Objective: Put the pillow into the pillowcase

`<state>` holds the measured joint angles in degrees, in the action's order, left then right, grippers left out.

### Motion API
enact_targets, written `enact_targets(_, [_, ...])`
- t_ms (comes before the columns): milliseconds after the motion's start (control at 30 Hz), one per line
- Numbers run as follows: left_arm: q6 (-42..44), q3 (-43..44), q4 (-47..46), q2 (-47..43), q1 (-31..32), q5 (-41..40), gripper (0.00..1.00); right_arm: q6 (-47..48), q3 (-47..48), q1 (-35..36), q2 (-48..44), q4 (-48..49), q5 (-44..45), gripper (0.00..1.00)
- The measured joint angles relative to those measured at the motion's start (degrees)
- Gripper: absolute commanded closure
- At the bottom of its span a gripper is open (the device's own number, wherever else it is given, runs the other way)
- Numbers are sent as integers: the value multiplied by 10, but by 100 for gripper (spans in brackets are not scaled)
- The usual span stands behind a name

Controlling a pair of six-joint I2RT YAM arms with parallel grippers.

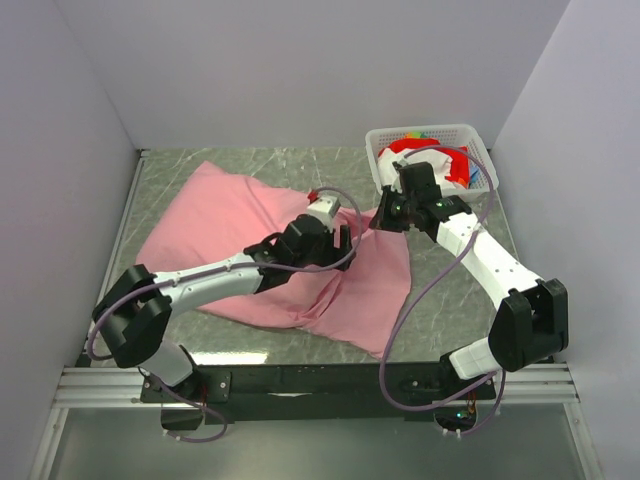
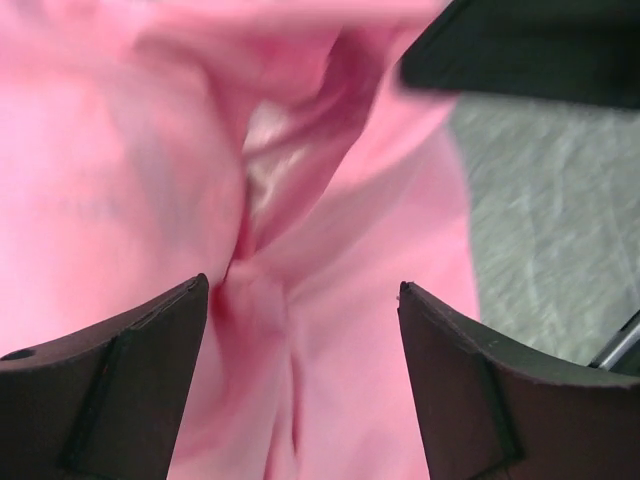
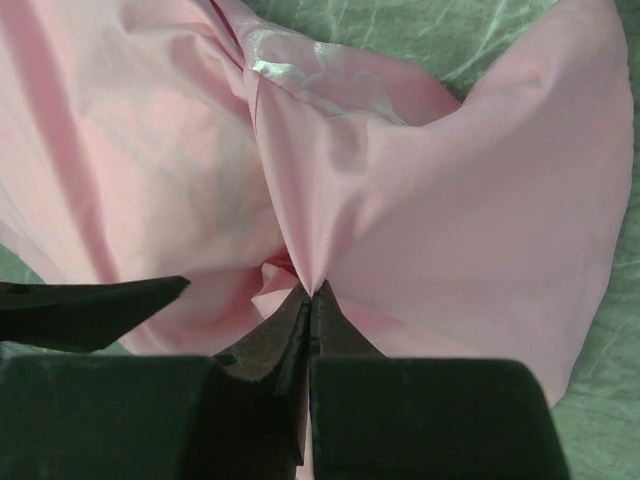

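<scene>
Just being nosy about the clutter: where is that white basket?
In the overhead view, the white basket sits at the far right corner of the table, just behind the right hand, which pinches the pink pillowcase.

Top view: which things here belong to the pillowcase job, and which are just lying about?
Job: pillowcase; right claw, shut on it; left claw, open over it. Pillow not clearly visible.
Lying about: white basket with red and white contents, far right corner.
</scene>
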<state>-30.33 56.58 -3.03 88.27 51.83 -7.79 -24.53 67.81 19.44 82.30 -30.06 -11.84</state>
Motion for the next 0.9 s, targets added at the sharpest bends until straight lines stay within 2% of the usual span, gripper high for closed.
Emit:
enact_targets(233, [37,72,-51,62,-2,34,21,0,0,0,0,-2,0,100])
enact_targets(400, [46,68,-79,115,-3,74,24,0,7,0,2,-9,0,100])
enact_targets(533, [46,28,-104,120,-2,141,26,1,38,0,17,-23,2,100])
enact_targets(700, [42,-28,-123,87,33,203,29,2,84,-2,52,-35,9,100])
enact_targets(900, [19,-89,-127,-21,81,251,31,3,102,-6,96,-38,26,100])
